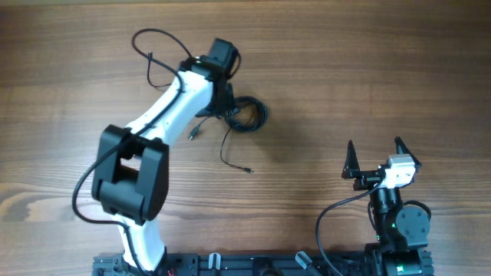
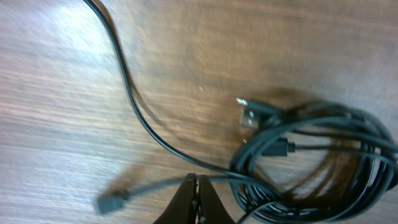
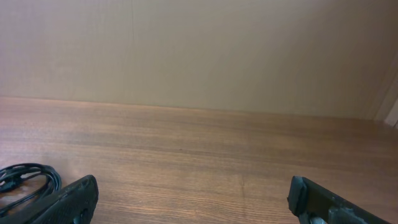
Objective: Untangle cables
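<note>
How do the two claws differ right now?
The left gripper has its fingers pressed together; the right gripper has them spread wide. The left gripper is stretched out at the cables; the right gripper sits near its base, with nothing between its fingers. Both have black fingers.

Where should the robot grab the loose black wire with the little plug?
Probably on the thin stretch just behind the plug of the loose cable, coming straight down. That tail lies flat on the table, away from the coil, with bare wood on both sides.
</note>
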